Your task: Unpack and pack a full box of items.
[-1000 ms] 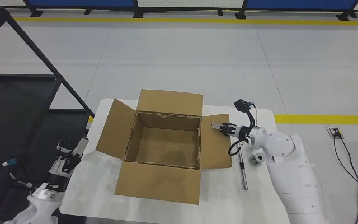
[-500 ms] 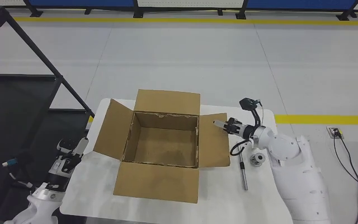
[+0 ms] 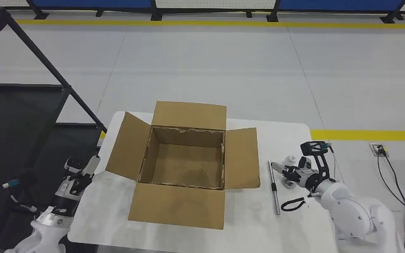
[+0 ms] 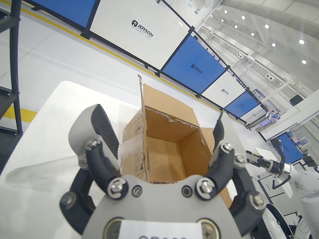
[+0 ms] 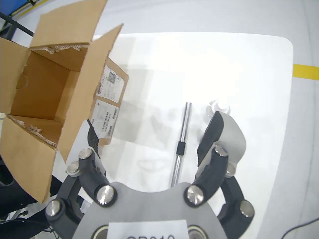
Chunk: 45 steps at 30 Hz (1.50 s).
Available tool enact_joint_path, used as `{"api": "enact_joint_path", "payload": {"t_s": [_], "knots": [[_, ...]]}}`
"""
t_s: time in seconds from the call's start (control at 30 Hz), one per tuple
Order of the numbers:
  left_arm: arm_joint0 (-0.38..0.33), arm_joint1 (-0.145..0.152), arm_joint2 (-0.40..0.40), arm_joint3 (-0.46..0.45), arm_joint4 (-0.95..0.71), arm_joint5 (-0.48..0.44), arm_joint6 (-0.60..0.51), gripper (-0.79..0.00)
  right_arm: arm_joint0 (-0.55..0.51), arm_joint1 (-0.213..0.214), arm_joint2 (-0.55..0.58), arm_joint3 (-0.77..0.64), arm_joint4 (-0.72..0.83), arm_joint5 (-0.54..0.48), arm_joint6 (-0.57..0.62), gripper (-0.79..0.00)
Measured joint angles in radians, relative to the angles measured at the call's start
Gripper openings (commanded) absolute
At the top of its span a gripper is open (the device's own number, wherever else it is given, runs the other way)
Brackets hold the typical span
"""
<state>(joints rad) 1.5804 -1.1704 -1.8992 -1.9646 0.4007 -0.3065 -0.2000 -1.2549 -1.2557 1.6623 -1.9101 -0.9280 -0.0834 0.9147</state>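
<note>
The brown cardboard box [image 3: 183, 167] stands in the middle of the white table [image 3: 253, 218] with all flaps folded out, its inside bare cardboard. My right gripper [image 3: 288, 172] hovers open over the table to the right of the box, apart from the flap. In the right wrist view the right gripper [image 5: 152, 135] is spread above a thin metal rod [image 5: 184, 125], with a small clear round part [image 5: 218, 106] just past one fingertip. My left gripper [image 3: 81, 177] waits off the table's left edge; in its own view the left gripper [image 4: 162, 130] is open, facing the box [image 4: 169, 145].
The metal rod [image 3: 274, 188] lies on the table right of the box, running front to back. A black frame [image 3: 57, 82] stands off the left side. Bare tabletop lies in front of the rod and along the right edge.
My right gripper has drawn back from the box's right flap toward the table's right side, over the rod. The box slid slightly left. The left arm has stayed put.
</note>
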Motion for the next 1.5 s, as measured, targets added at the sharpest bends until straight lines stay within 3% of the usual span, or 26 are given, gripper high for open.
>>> {"api": "enact_joint_path", "payload": {"t_s": [0.47, 0.77, 0.83, 1.07, 1.5], "knots": [[0.000, 0.000, 0.000, 0.000, 0.000, 0.000, 0.000, 0.000, -0.026, 0.003, -0.011, -0.022, -0.039, 0.010, -0.001, 0.000], [0.000, 0.000, 0.000, 0.000, 0.000, 0.000, 0.000, 0.000, 0.056, 0.018, -0.094, 0.080, -0.151, 0.010, 0.250, 0.000], [0.000, 0.000, 0.000, 0.000, 0.000, 0.000, 0.000, 0.000, 0.071, 0.019, -0.119, 0.105, -0.157, 0.003, 0.280, -0.046], [0.000, 0.000, 0.000, 0.000, 0.000, 0.000, 0.000, 0.000, 0.116, 0.014, -0.200, 0.195, -0.163, 0.035, 0.284, -0.382], [0.000, 0.000, 0.000, 0.000, 0.000, 0.000, 0.000, 0.000, 0.243, 0.000, -0.330, 0.365, -0.287, 0.168, 0.280, -0.419]]}}
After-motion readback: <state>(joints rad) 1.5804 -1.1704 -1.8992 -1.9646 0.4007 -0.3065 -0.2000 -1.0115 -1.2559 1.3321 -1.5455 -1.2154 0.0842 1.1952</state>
